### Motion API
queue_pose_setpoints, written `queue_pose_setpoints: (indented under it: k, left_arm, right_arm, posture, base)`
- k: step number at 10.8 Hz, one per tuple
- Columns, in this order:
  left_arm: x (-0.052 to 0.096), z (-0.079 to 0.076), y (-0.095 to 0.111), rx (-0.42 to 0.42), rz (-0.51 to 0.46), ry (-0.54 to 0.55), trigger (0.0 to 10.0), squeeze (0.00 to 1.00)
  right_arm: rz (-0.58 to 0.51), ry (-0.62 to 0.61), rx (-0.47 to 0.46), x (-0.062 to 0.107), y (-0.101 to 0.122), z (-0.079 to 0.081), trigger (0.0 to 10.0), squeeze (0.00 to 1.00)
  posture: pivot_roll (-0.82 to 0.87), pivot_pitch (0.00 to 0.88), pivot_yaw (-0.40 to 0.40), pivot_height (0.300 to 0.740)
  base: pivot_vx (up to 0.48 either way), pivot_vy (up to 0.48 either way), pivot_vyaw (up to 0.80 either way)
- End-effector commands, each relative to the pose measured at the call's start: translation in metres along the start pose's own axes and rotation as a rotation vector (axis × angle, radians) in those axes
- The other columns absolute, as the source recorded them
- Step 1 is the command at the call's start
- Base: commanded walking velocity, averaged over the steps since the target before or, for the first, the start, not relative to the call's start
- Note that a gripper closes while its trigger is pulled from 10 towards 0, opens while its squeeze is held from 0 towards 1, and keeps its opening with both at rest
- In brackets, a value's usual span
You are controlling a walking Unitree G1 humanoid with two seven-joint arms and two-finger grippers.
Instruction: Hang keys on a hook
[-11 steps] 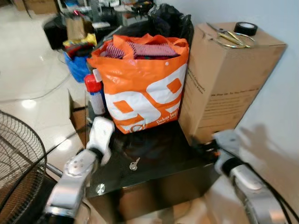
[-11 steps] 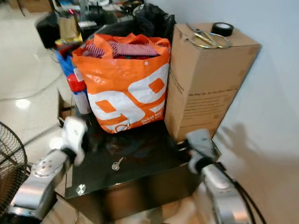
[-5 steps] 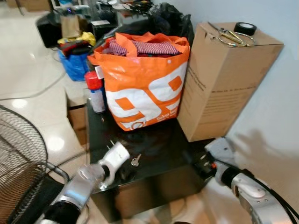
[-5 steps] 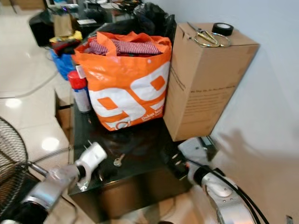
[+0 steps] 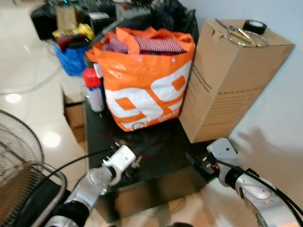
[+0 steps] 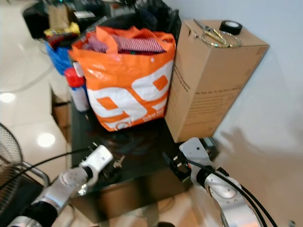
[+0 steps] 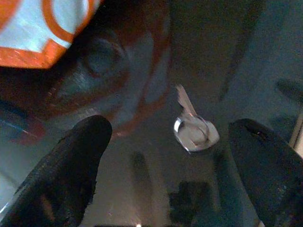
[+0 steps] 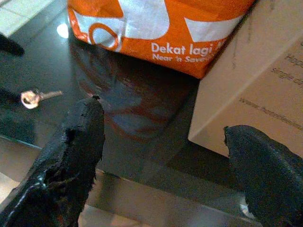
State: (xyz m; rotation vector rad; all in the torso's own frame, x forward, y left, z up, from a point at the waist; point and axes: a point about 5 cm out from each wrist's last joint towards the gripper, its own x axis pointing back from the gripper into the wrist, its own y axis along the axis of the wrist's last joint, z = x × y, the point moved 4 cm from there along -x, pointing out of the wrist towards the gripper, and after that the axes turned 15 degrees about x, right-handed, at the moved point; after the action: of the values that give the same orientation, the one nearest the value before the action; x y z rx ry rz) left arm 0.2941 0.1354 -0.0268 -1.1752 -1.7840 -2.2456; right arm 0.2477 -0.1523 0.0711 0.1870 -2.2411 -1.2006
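Key point(image 7: 191, 130) flat on black glass table point(image 5: 161, 156) near orange bag point(image 5: 142, 80) — left hand point(image 7: 165, 156) spread just over it, right hand point(image 8: 161, 156) spread, idle at table's edge — pickup and hanging both outstanding.

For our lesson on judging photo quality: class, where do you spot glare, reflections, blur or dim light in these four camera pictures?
Left eye view: lamp glare on the floor; edges slightly soft. Left wrist view: dim; the glossy table mirrors the orange bag, the key sharp between blurred fingers. Right wrist view: brighter; the bag's reflection lies on the table, near fingers blurred.
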Motion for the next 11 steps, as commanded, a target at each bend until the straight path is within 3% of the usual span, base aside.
queue_pose_setpoints:
  k: [1, 7, 9, 11]
  left_arm:
    - [0.000, 0.004, 0.007, 0.025, -0.046, 0.018, 10.0, 0.00]
    - [-0.003, 0.004, 0.016, -0.023, -0.072, -0.069, 10.0, 0.00]
    - [-0.007, -0.007, 0.002, -0.070, 0.032, -0.134, 10.0, 0.00]
    - [-0.007, -0.012, -0.002, -0.064, 0.054, -0.163, 10.0, 0.00]
  right_arm:
    - [0.008, -0.022, 0.010, 0.004, 0.001, -0.005, 10.0, 0.00]
    - [0.017, -0.068, -0.020, 0.010, 0.006, -0.003, 10.0, 0.00]
    - [0.018, -0.070, -0.035, 0.010, 0.007, 0.001, 10.0, 0.00]
    - [0.007, -0.055, -0.042, 0.008, 0.009, 0.002, 10.0, 0.00]
  posture:
    - [-0.24, 0.060, -0.075, 0.740]
    - [-0.24, 0.144, -0.116, 0.740]
    - [-0.24, 0.136, -0.106, 0.740]
    - [-0.24, 0.127, -0.101, 0.740]
  base:
    - [0.000, 0.000, 0.00]
    - [0.000, 0.000, 0.00]
    - [0.000, 0.000, 0.00]
    - [0.000, 0.000, 0.00]
